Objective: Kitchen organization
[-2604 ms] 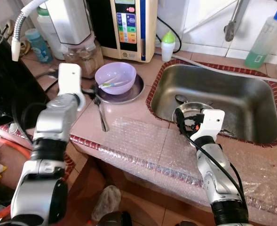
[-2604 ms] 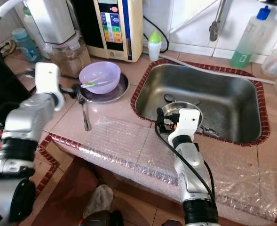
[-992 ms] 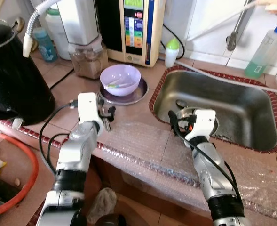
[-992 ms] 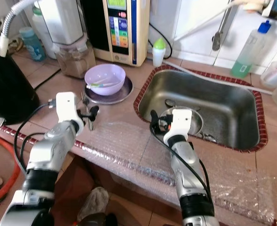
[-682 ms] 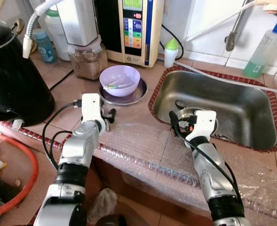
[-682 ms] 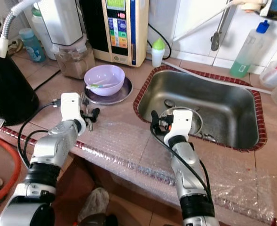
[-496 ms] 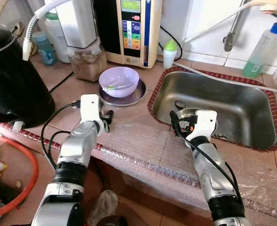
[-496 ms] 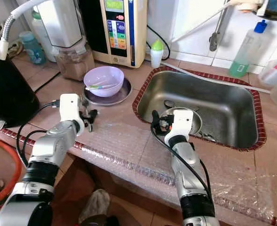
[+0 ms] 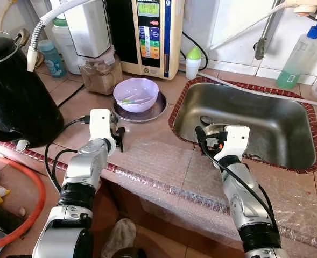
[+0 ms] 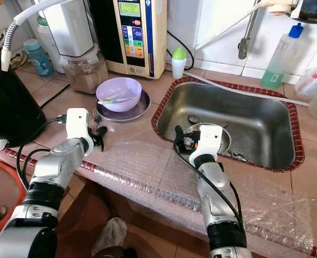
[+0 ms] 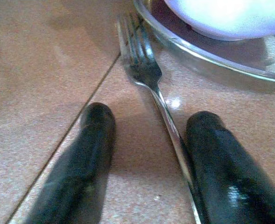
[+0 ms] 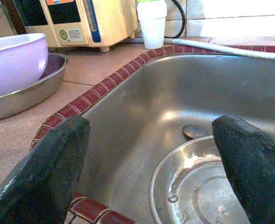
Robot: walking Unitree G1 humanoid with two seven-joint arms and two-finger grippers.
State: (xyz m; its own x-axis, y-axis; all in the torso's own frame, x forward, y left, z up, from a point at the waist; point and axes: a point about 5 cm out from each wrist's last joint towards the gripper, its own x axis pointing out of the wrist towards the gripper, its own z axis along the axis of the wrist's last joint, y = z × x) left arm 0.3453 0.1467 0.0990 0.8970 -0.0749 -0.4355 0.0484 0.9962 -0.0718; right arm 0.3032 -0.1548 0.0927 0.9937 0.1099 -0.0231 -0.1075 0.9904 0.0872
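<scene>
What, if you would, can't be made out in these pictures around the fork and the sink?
- Fork: the handle's end runs off the left wrist view's edge, and the left gripper covers it in the eye views.
- Metal plate in the sink: cut by the right wrist view's edge, partly behind the right gripper in the eye views.
- Utensil in the purple bowl: too small to identify.

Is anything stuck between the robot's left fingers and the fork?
No. The left gripper is open, low over the counter, and the fork handle lies bare between its fingers, close to one. The steel plate sits beyond the tines.
</scene>
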